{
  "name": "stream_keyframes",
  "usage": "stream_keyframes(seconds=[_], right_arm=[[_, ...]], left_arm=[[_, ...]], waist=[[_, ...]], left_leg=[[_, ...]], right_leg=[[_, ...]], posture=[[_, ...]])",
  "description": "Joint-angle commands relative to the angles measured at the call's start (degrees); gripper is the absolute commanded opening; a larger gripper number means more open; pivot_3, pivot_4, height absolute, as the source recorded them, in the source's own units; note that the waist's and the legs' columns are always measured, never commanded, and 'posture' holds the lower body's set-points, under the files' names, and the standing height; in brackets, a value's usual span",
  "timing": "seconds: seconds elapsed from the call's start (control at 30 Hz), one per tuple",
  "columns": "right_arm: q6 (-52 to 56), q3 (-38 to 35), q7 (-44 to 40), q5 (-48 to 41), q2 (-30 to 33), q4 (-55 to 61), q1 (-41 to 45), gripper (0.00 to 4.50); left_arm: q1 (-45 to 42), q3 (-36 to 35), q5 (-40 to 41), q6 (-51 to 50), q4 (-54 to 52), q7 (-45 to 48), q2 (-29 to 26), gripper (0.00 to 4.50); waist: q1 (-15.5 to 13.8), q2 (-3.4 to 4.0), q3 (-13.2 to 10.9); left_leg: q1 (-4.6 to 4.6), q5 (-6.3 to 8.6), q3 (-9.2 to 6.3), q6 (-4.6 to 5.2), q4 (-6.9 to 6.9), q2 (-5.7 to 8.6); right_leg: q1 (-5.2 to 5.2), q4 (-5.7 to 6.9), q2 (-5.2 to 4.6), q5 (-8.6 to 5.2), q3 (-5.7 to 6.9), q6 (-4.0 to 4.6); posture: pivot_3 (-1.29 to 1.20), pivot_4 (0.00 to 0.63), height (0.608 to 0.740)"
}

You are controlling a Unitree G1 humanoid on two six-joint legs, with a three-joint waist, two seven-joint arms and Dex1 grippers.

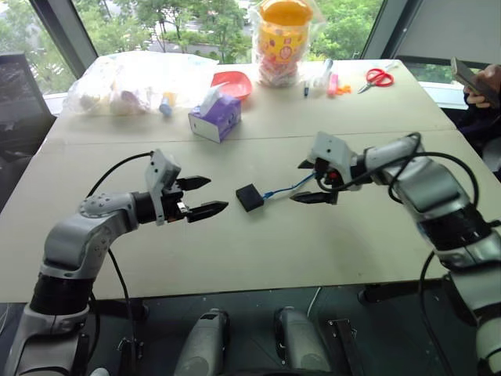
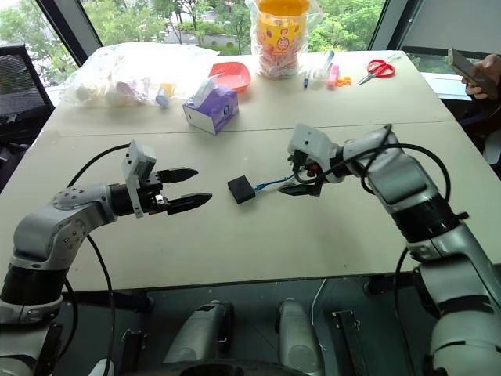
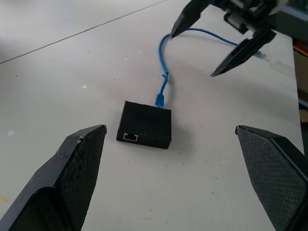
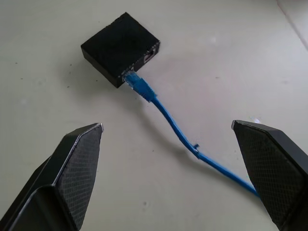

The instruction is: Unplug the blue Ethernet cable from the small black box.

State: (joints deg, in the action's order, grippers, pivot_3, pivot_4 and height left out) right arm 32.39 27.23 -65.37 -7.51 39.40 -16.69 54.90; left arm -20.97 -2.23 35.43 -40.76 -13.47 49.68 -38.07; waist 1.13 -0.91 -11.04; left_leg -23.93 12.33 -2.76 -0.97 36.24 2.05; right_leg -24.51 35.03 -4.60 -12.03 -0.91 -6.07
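Left gripper (image 1: 202,196) nearest, jaws spread, empty, aimed at small black box (image 1: 250,197) on table (image 1: 235,258), likely to brace it. Right gripper (image 4: 178,183) released, straddling blue Ethernet cable (image 4: 173,130), poised for pull. Box matte, flat, spare port showing; plug seated, cable lies slack.

Small black box (image 4: 120,48) flat on table, blue Ethernet cable (image 4: 178,134) plugged in

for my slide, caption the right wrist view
Open right tool above the thin bright blue Ethernet cable, still plugged into the small matte black box.
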Motion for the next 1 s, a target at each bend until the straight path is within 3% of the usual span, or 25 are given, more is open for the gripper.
stream_keyframes(seconds=[0.03,0.2,0.37,0.47,0.7,0.8,1.0], right_arm=[[-6.93,2.63,-4.20,4.70,-4.41,-12.32,5.40,4.50],[-15.35,5.12,-7.51,10.85,-11.07,-28.60,10.86,4.50],[-20.17,4.74,-9.16,14.34,-15.86,-37.31,13.92,4.50],[-21.73,4.06,-9.13,15.64,-17.83,-39.97,14.90,3.63],[-22.70,3.20,-9.57,18.37,-21.27,-39.57,14.42,0.03],[-23.53,2.67,-8.05,19.81,-20.02,-35.70,12.90,0.03],[-30.58,-1.65,2.81,22.95,-11.46,-18.51,5.99,0.03]], left_arm=[[0.49,-1.59,-0.08,1.19,-2.26,-0.35,-0.35,4.48],[2.15,-2.68,0.20,1.01,-3.93,-1.55,-0.34,4.48],[3.26,-3.75,0.16,1.34,-4.66,-2.40,-0.59,4.48],[3.62,-4.02,0.07,1.57,-4.82,-2.77,-0.57,4.50],[3.71,-3.58,-0.53,2.73,-3.41,-3.06,0.14,4.50],[3.11,-3.21,-0.55,2.78,-2.32,-2.97,0.47,4.50],[0.34,-2.21,-0.08,1.86,1.39,-2.11,1.97,4.50]], waist=[[-0.05,0.01,0.00],[-0.27,0.01,-0.01],[0.06,0.01,-0.01],[0.38,0.01,-0.01],[1.43,0.02,-0.01],[1.41,0.02,0.00],[0.69,0.03,-0.01]], left_leg=[[-0.01,0.00,-0.02,0.00,-0.01,0.00],[-0.04,0.00,-0.12,-0.01,-0.03,0.08],[0.07,-0.01,-0.13,-0.04,-0.05,0.09],[0.20,-0.02,-0.11,-0.07,-0.12,0.12],[0.32,-0.03,-0.14,-0.09,-0.18,0.11],[0.37,-0.03,-0.14,-0.10,-0.20,0.12],[0.35,-0.06,-0.16,-0.15,-0.14,0.12]], right_leg=[[-0.02,0.01,0.00,0.00,0.00,0.00],[-0.03,0.07,-0.04,0.03,0.01,-0.05],[0.00,0.15,-0.01,0.09,0.01,-0.14],[0.03,0.22,0.04,0.09,0.01,-0.14],[0.04,0.36,0.06,0.11,0.01,-0.18],[0.05,0.42,0.07,0.12,0.00,-0.18],[0.07,0.43,-0.01,0.11,-0.01,-0.19]], posture=[[0.00,0.150,0.740],[0.00,0.150,0.740],[0.00,0.150,0.740],[0.00,0.150,0.740],[0.00,0.150,0.740],[0.00,0.150,0.740],[0.00,0.150,0.740]])
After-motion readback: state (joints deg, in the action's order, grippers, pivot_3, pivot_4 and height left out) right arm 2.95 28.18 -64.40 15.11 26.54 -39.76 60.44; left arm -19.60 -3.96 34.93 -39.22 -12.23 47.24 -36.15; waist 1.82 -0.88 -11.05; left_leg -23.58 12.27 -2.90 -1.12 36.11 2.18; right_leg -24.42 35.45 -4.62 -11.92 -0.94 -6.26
